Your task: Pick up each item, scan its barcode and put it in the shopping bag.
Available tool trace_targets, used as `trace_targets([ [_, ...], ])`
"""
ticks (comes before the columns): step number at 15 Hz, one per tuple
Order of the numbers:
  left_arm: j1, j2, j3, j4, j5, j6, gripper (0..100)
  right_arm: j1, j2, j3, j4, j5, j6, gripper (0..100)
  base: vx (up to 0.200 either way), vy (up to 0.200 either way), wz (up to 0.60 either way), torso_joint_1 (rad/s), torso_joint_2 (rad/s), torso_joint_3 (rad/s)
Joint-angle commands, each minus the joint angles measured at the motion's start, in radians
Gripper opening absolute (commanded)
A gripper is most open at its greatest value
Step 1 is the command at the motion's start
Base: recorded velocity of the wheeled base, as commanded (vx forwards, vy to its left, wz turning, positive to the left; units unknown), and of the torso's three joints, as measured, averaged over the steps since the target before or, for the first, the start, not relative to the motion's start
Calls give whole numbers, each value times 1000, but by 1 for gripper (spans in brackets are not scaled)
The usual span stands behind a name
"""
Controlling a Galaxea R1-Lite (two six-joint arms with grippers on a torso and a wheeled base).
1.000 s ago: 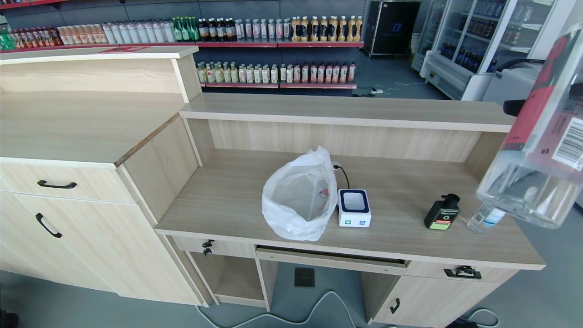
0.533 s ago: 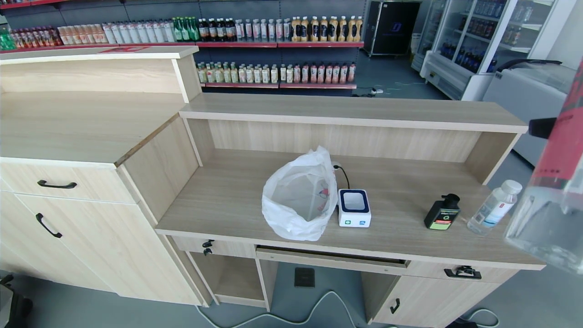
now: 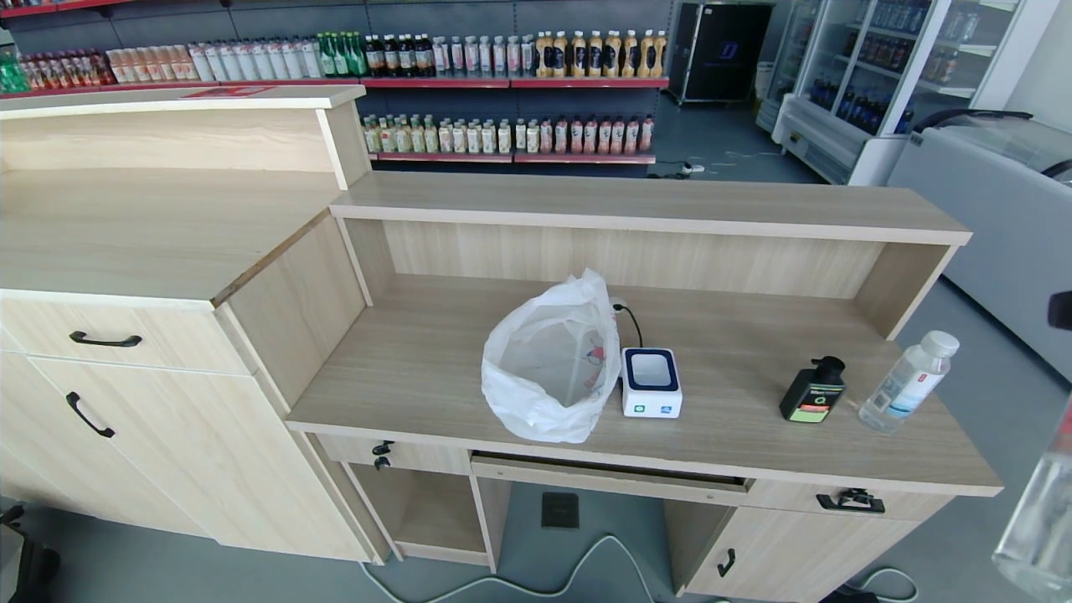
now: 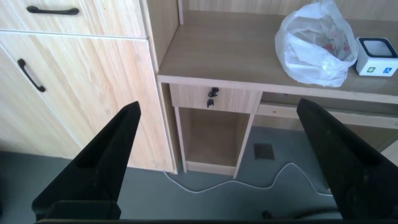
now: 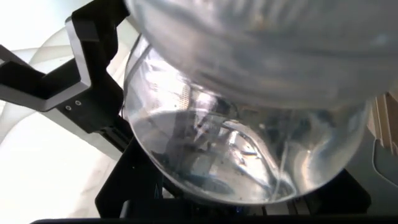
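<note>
Likely heavy and slick, the big bottle needs a mid-body grip; right fingers clamp it, left fingers gape empty.

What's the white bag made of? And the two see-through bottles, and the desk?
Shopping bag: probably thin plastic film; whitish, half see-through, crinkled.
Small bottle on the counter and the held big bottle: clear glossy plastic, it seems; you see through both.
Counter: matte boards with light wood grain, perhaps laminate rather than solid wood.
</note>
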Motion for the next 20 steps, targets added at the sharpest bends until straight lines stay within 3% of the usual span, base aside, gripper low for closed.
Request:
trace_targets([
  [1, 0, 0, 0, 0, 0, 0, 100, -2, -16, 18, 0, -1, -3, 0, 0, 0, 0, 0, 0, 0],
  [5, 0, 0, 0, 0, 0, 0, 100, -10, 11, 24, 0, -12, -35, 0, 0, 0, 0, 0, 0, 0],
  [7, 0, 0, 0, 0, 0, 0, 100, -36, 59, 46, 0, -53, -144, 0, 0, 0, 0, 0, 0, 0],
  [20, 0, 0, 0, 0, 0, 0, 100, -28, 28, 64, 37, -58, -145, 0, 0, 0, 0, 0, 0, 0],
])
